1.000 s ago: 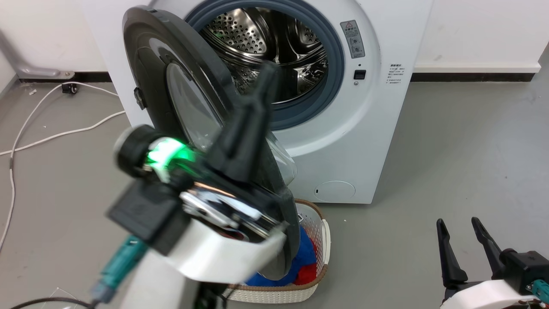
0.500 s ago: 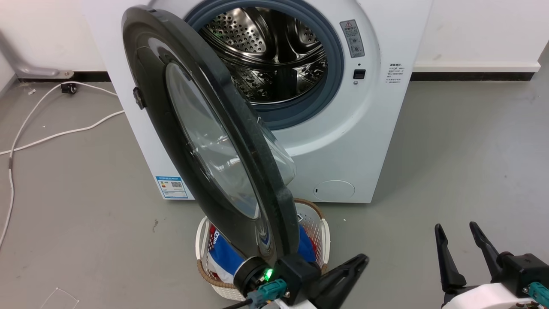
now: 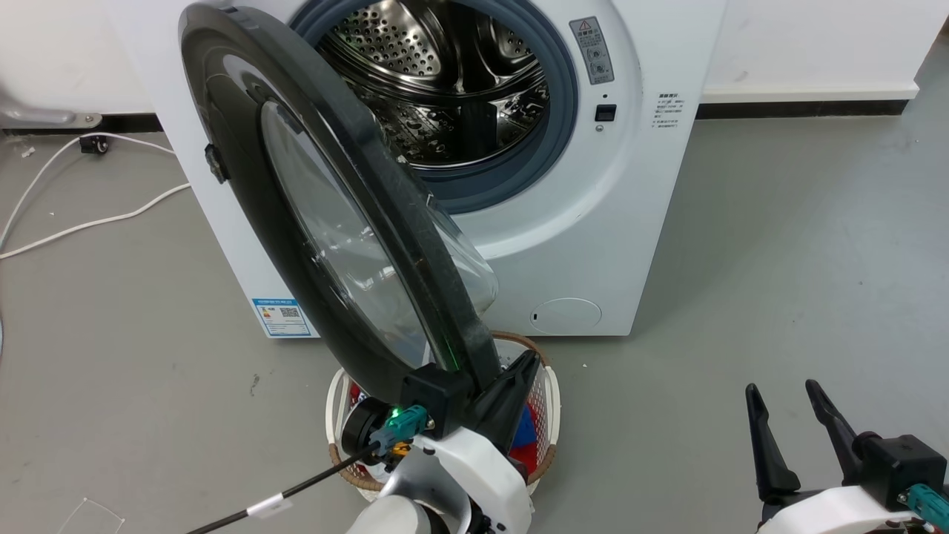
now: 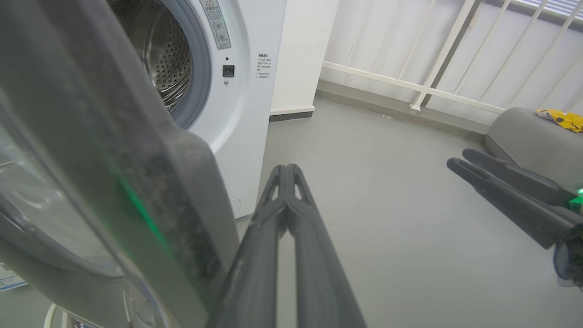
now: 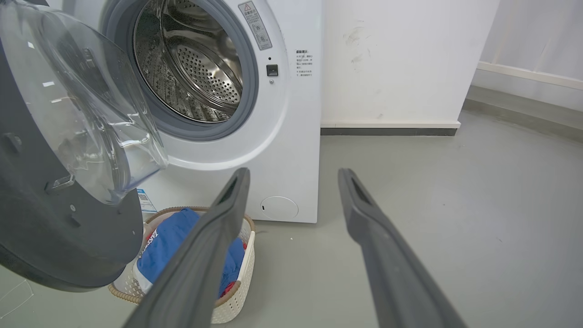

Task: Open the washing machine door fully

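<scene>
Two grippers in view. Left gripper (image 3: 528, 361) had its fingers pressed together on nothing, just beside the lower rim of the door (image 3: 311, 222); contact unclear. Right gripper (image 3: 782, 387) was spread apart, well clear at lower right. Door stood partly swung out from the washing machine (image 3: 593, 222), drum (image 3: 445, 81) exposed. Laundry basket (image 3: 335, 411) with blue and red clothes (image 5: 182, 232) sat under the door's lower edge. White cable (image 3: 96, 222) lay on the floor to the left.

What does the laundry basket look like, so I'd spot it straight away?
Find the big white washing machine with its round black door swung open. On the floor beneath the door's lower edge sits the basket. It is the only small white latticed tub with a brown woven rim, holding blue and red clothes.
</scene>
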### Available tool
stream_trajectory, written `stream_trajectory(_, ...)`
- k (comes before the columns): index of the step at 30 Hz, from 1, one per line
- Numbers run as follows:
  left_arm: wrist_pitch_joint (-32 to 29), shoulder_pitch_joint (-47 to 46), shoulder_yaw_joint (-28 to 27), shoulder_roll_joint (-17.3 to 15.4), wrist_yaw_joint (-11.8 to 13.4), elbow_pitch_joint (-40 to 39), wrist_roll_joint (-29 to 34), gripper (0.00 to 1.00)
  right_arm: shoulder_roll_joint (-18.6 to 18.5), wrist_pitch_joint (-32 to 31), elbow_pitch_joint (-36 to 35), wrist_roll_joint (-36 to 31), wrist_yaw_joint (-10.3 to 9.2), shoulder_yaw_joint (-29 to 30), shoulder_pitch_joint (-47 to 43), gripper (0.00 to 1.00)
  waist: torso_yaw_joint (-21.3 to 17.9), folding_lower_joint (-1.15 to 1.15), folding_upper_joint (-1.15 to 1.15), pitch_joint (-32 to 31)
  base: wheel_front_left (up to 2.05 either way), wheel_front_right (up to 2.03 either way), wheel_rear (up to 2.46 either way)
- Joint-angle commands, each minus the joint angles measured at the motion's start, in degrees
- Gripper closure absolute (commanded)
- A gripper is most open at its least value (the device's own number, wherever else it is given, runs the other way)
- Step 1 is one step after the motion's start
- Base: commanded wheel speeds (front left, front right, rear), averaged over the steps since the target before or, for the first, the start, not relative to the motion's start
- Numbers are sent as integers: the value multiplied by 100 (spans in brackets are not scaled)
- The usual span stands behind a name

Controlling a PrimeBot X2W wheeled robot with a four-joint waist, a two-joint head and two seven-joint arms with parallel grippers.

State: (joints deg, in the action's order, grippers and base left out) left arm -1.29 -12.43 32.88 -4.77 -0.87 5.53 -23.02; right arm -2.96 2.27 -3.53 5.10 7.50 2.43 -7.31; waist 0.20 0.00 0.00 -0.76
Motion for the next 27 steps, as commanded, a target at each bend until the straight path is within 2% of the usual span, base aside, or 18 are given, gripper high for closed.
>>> stream_trajectory(1, 47, -86, -39, 33, 37, 96, -43, 100, 16, 30, 25, 48, -1, -13, 59, 0, -20, 0, 0, 13, 0, 0, 0)
stream_trajectory(8, 107, -44, -134, 43, 129, 503, -191, 100, 16, 62, 112, 106, -1, 0, 85, 0, -46, 0, 0, -2, 0, 0, 0)
stream_trajectory(15, 224, 202, -250, -121, 259, 568, -262, 100, 16, 82, 161, 193, -1, 34, 119, 0, 40, 0, 0, -17, 0, 0, 0)
stream_trajectory(27, 363, 935, -515, -511, 702, -209, -229, 100, 17, 125, 173, 248, -1, 96, 109, 0, 414, 0, 0, -63, 0, 0, 0)
